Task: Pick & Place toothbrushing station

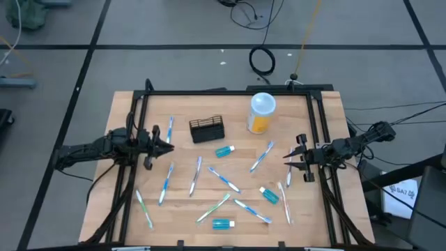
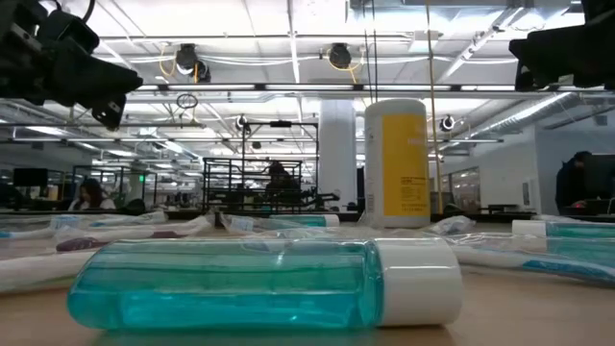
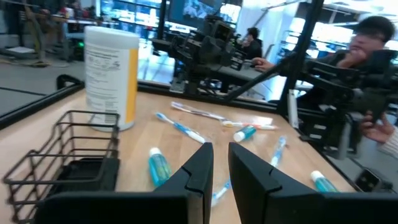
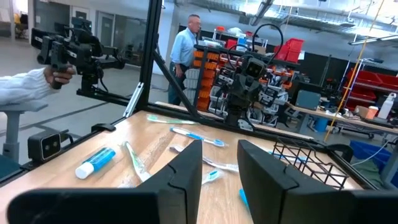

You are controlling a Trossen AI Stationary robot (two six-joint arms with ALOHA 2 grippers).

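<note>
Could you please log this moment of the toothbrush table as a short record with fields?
Holder: small black wire rack, upright, empty, far-centre on the wooden table
Beside it: white-lidded container with yellow-orange label, upright
Scattered: blue-and-white toothbrushes, small teal tubes
Left gripper: narrow gap, holding nothing
Right gripper: open, holding nothing

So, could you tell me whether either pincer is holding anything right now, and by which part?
Nothing is held: the left pincer and right pincer both hover empty above the table, fingers slightly apart.

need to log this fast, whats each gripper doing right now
left gripper: open by a narrow gap, holding nothing, above the table.
right gripper: open, holding nothing, above the table.
</note>
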